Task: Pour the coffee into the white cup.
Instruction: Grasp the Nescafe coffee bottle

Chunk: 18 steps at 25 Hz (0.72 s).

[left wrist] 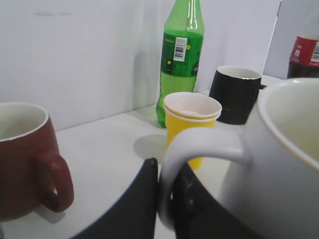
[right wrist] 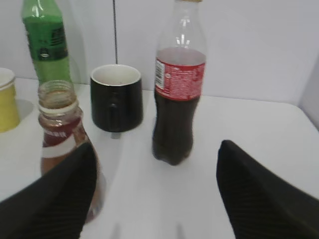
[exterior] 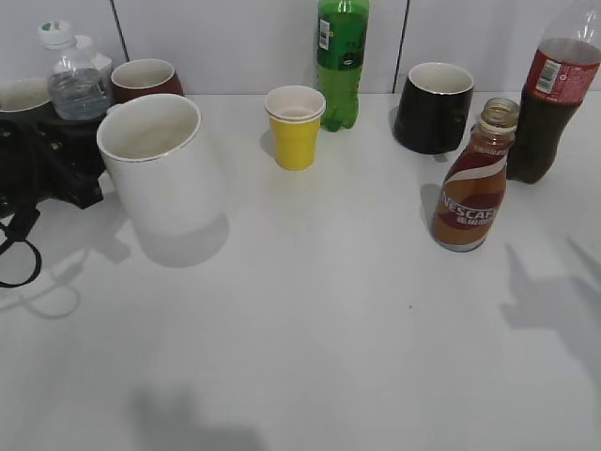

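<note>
Left gripper clamped on white mug handle; right gripper spread wide, Nescafe coffee bottle beside its left finger.

A staged robot test bench in a lab-like room, not a lived-in kitchen.

The plain white bench runs up to bare pale wall panels split by dark vertical seams, with no sink, stove or shelving in any view. Drinks stand spaced out like props: a green soda bottle, a cola bottle, an uncapped Nescafe coffee bottle, a clear water bottle, stacked yellow paper cups, and mugs in white, black and dark red. Black robot hardware and cable sit at the bench's left edge, and black pincer fingers frame the wrist views.
</note>
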Each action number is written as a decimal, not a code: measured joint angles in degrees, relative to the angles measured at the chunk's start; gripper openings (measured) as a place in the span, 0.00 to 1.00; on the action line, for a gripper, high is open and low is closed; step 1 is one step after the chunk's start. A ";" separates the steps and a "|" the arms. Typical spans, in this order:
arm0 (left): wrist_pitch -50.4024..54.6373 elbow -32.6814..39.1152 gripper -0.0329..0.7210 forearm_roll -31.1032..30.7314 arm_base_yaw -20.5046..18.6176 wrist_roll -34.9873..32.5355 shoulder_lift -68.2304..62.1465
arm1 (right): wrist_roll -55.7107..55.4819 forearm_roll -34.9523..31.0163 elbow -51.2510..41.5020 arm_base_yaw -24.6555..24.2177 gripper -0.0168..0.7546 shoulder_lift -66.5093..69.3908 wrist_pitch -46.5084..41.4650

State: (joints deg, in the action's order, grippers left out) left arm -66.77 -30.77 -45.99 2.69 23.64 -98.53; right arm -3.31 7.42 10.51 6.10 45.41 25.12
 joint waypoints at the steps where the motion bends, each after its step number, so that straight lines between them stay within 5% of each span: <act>1: 0.00 0.00 0.12 0.00 0.00 0.00 0.00 | -2.56 3.21 0.00 0.00 0.78 1.67 1.97; 4: 0.00 -0.04 0.12 0.00 0.00 0.00 0.00 | -10.41 13.56 0.00 0.00 0.78 6.61 6.04; 10: 0.00 -0.04 0.12 0.05 0.00 0.00 0.00 | -19.85 23.52 -0.04 0.00 0.82 19.45 16.42; 18: 0.00 -0.04 0.12 0.05 0.00 0.00 0.00 | -17.20 25.34 1.85 0.00 0.86 37.57 23.50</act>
State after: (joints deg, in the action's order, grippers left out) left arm -66.77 -30.81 -45.94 2.69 23.64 -98.53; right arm -20.50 32.76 12.36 6.10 82.99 48.62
